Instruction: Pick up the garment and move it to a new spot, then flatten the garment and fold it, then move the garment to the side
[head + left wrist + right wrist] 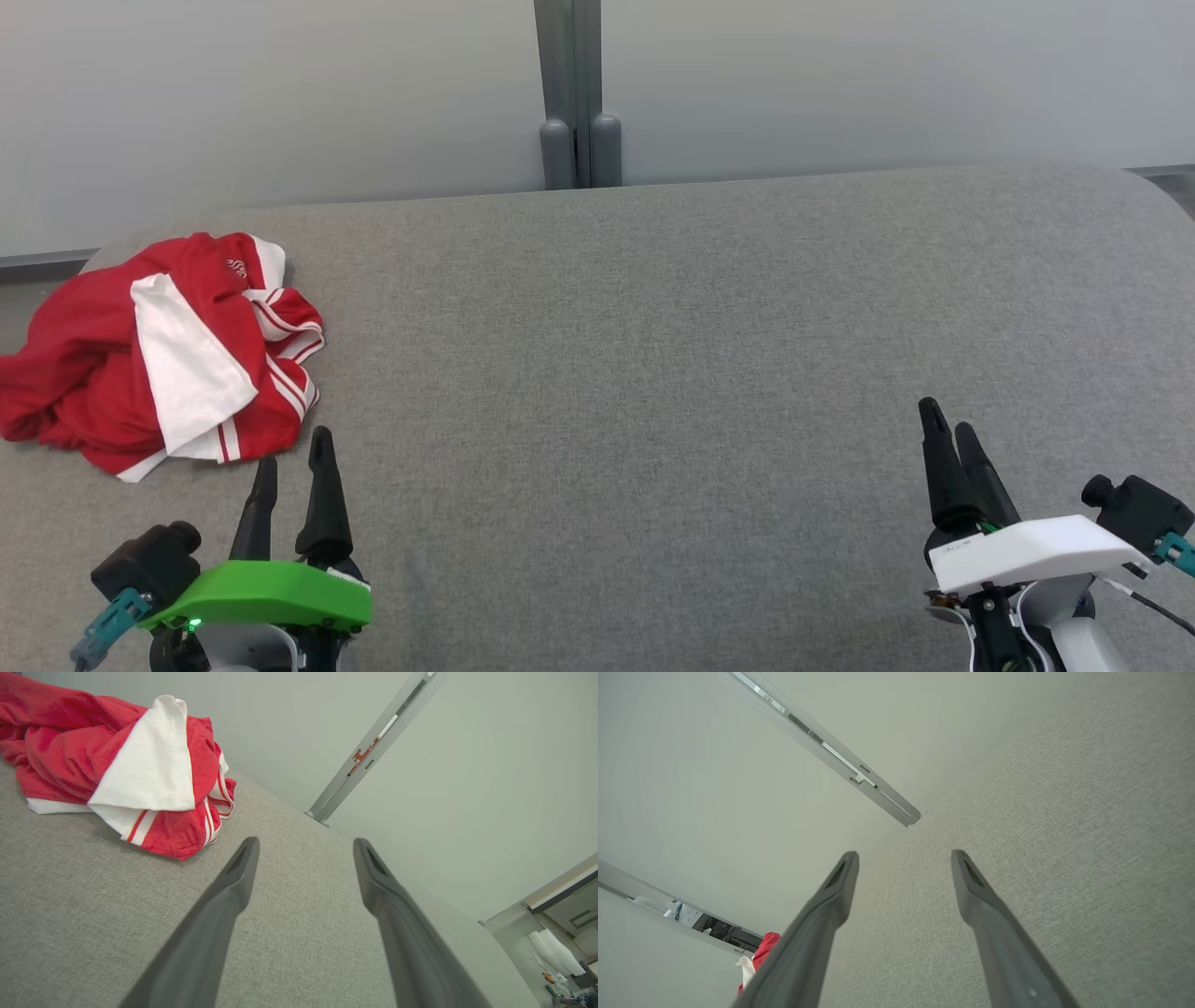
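Observation:
The garment (159, 350) is a red and white shirt with striped trim, crumpled in a heap at the far left of the grey padded surface (653, 355). My left gripper (294, 448) hovers just in front of its near right edge, open and empty. The left wrist view shows the garment (121, 765) up and to the left of my left gripper (306, 847), a short gap apart. My right gripper (945, 415) stands open and empty at the lower right, far from the cloth. A red scrap of the garment (761, 952) peeks past one finger of my right gripper (903, 858).
A pale wall with a grey vertical post (579, 93) runs behind the surface. The surface's back edge curves down at the left and right corners. Broad bare fabric lies between the two grippers.

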`<state>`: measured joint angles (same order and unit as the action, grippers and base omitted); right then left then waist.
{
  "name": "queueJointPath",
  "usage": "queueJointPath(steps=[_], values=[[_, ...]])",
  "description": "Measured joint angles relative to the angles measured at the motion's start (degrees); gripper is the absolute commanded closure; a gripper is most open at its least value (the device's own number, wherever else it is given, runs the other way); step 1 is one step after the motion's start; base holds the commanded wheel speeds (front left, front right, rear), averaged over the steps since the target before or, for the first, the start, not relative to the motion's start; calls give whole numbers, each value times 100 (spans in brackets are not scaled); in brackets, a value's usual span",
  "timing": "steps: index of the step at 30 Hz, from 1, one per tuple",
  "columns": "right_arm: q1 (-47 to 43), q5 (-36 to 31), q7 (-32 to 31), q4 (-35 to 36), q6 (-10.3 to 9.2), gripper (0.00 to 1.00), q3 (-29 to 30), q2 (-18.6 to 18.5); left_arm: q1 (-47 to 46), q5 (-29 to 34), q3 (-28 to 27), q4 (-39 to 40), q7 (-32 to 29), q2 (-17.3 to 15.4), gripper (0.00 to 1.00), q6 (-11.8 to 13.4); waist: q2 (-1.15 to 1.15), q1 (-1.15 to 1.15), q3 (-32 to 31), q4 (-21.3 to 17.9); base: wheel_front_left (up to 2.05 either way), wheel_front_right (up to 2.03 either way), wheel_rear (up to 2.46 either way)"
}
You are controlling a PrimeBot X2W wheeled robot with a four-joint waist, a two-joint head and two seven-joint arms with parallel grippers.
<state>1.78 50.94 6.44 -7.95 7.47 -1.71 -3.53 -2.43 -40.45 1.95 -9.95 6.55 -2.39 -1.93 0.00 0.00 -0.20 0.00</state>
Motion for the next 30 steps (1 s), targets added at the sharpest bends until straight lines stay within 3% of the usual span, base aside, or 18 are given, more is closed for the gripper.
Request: queueJointPath(steps=[14, 30], values=[[-30, -1160, 224, 41, 0, 0, -98, 1, 0, 1163, 149, -87, 214, -7, 0, 135, 0, 0, -57, 10, 0, 0, 0], [-36, -2299, 430, 76, 0, 0, -111, 22, -8, 2034, 289, -187, 420, -26, 0, 252, 0, 0, -79, 39, 0, 0, 0]])
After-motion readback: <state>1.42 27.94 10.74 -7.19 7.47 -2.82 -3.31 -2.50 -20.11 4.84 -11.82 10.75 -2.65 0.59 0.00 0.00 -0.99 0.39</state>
